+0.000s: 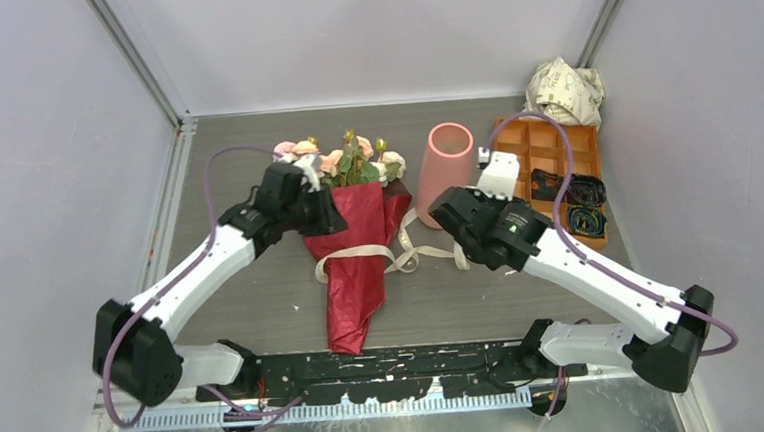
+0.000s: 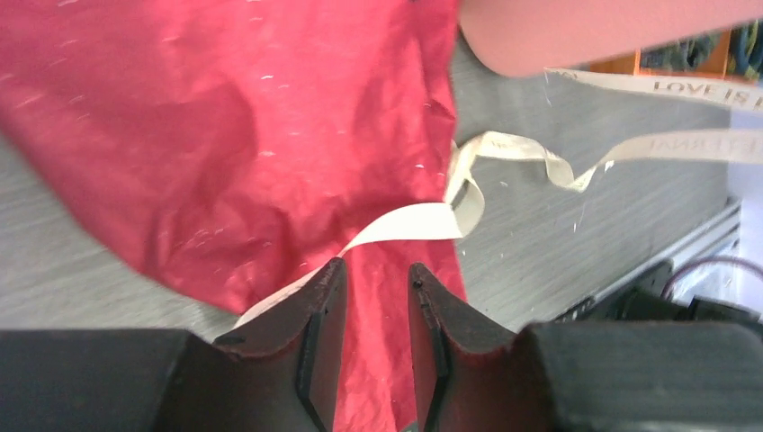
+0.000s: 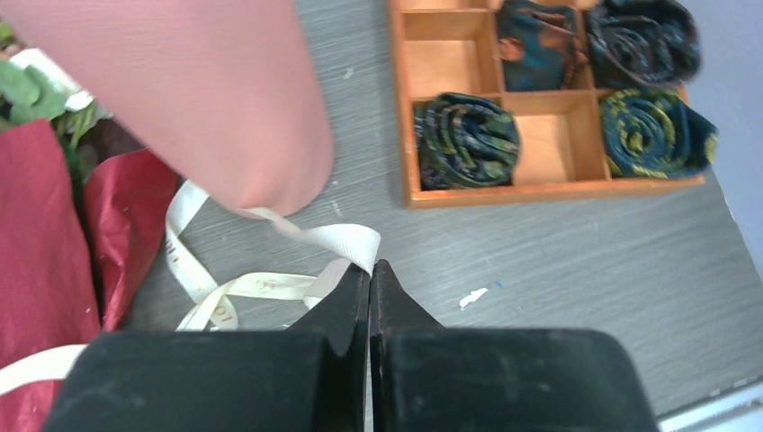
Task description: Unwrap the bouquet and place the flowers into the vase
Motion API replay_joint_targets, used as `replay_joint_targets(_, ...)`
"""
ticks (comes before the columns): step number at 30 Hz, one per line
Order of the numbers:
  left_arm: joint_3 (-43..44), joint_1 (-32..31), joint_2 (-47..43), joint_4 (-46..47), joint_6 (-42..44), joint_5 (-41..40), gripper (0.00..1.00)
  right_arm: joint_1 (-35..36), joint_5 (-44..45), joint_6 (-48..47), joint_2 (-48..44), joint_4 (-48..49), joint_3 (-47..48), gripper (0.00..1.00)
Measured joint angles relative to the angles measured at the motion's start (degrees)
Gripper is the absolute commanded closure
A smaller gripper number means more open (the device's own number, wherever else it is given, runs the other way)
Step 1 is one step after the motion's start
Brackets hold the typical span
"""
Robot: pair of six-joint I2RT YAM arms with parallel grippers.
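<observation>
Grey wood-grain tabletop (image 1: 264, 313), pale walls (image 1: 377, 36) on three sides, arms bolted at the near edge.

Left end effector (image 2: 378, 272): jaws part-open over the bouquet's dark red paper (image 2: 225, 135), paper showing in the gap. Can't tell if the pads touch it. Nothing visibly clamped.

Bouquet (image 1: 355, 248) lies flat mid-tabletop, stem end toward the near edge and flowers (image 1: 340, 160) toward the far edge. It's wrapped, so the unwrap isn't done.

Cream ribbon (image 2: 504, 155) trails loose off the wrap to the right, past the foot of the vase (image 1: 445, 172). The vase is just right of the blooms, looks upright, nothing visible in it.

Right end effector (image 3: 370, 265): clenched, with a fold of ribbon at the tips, apparently pinched.

Orange tray (image 3: 558, 191) with rolled dark fabric (image 3: 466, 139) sits at the right edge. Crumpled white paper ball (image 1: 564, 90) is in the far-right corner.

Handling, my read:
- Ribbon is limp, thin and light, so it only transmits pull. Take it near a free end and draw away from the wrap.
- Paper is crinkled and thin and probably tears if yanked, so pinch an edge flap.
- Stems are thin and bendy and the blooms crush easily (grip the stems low, bunched, never the heads).
- The vase is tall and narrow and likely tips on a side knock, and the ribbon runs right at its base.
</observation>
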Motion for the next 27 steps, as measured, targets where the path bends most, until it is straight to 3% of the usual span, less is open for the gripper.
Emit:
replay_joint_targets(4, 8.3, -5.7, 8.9, -1.2, 4.3, -0.5, 0.67, 0.0, 2.7, 8.2, -4.0, -7.0, -2.2, 0.88)
replay_joint_targets(9, 13.9, -9.1, 18.0, -4.2, 9.4, -0.7, 0.61, 0.0, 3.6, 15.8, -8.1, -13.2, -5.6, 0.54)
replay_joint_targets(10, 14.7, -9.3, 19.6, -5.6, 10.8, -0.8, 0.59, 0.0, 3.6, 16.5, -9.0, -13.7, -6.3, 0.51)
replay_joint_targets(18, 19.7, -9.9, 25.4, -12.8, 18.9, -2.4, 0.54, 0.0, 3.5, 17.8, -14.6, -14.3, -9.1, 0.49)
replay_joint_targets(27, 22.7, -10.4, 31.4, -15.2, 22.2, -0.5, 0.56, 0.0, 3.2, 17.3, -19.3, -12.7, -10.4, 0.48)
